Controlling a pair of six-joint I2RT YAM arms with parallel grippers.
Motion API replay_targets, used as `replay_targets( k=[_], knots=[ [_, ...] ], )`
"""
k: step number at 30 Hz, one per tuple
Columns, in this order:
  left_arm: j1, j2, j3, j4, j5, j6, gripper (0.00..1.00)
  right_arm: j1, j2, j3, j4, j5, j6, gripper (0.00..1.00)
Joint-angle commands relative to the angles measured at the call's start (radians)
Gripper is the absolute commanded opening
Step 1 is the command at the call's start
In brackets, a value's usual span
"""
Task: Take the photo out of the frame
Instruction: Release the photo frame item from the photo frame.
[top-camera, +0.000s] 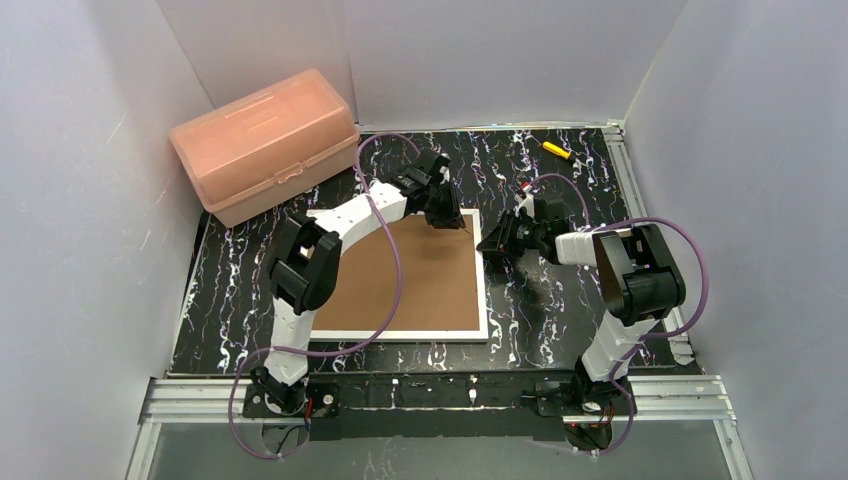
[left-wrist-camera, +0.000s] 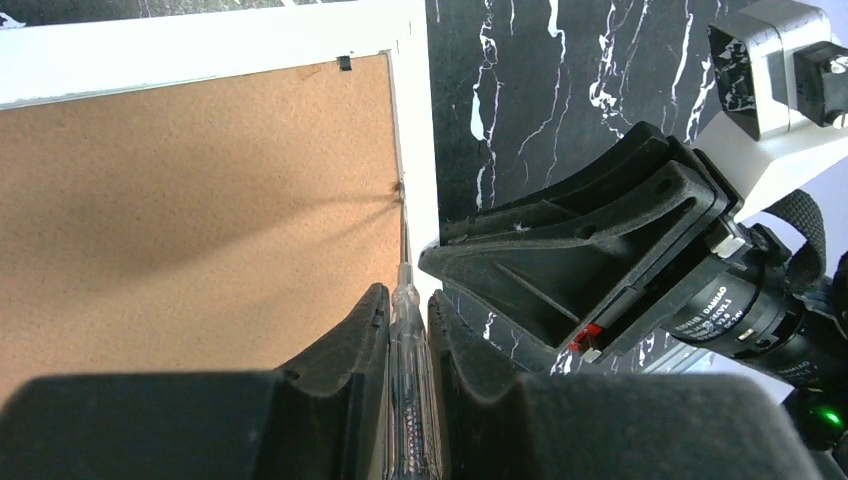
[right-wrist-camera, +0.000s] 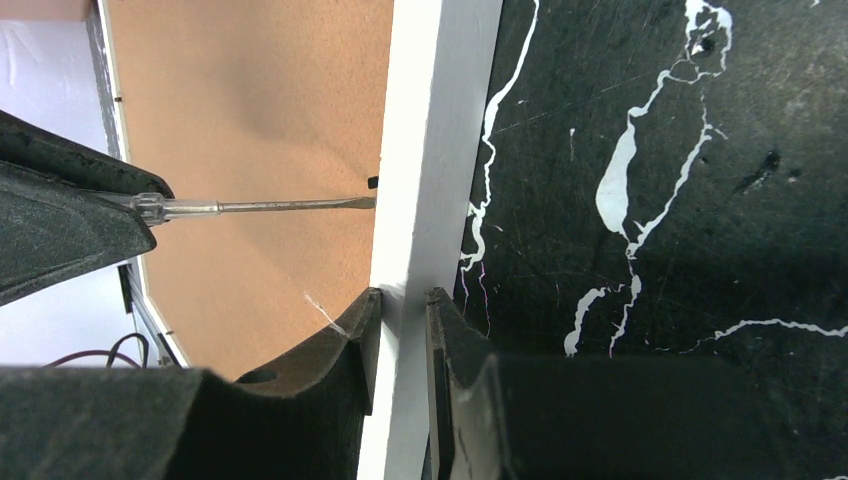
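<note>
I grip a screwdriver (right-wrist-camera: 290, 205) in the left end effector (left-wrist-camera: 408, 330) at a clip (right-wrist-camera: 372, 183), the right end effector (right-wrist-camera: 402, 310) pinching the face-down frame (top-camera: 400, 334) mid-picture, its backing board (top-camera: 410, 275) not yet out and the photo hidden beneath.

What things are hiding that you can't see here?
- The photo: every view; the large white-bordered frame lies face down, its brown fibreboard back covering it.
- Inside the closed pink plastic box: top view, cloudy walls.
</note>
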Motion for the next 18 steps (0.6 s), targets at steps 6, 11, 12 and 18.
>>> replay_targets(
  k=[6, 11, 12, 18],
  knots=[
    [-0.075, 0.047, 0.146, -0.112, -0.018, 0.051, 0.0, 0.011, 0.006, 0.018, -0.018, -0.002, -0.025, 0.3],
    [-0.064, 0.01, 0.154, -0.18, -0.085, 0.153, 0.0, 0.011, -0.001, 0.018, -0.03, 0.009, -0.037, 0.29],
    [-0.057, 0.001, 0.155, -0.192, -0.081, 0.173, 0.0, 0.01, -0.001, 0.018, -0.03, 0.009, -0.036, 0.29],
    [-0.017, -0.03, 0.166, -0.222, -0.06, 0.229, 0.0, 0.011, 0.006, 0.023, -0.023, 0.007, -0.031, 0.28]
  ],
)
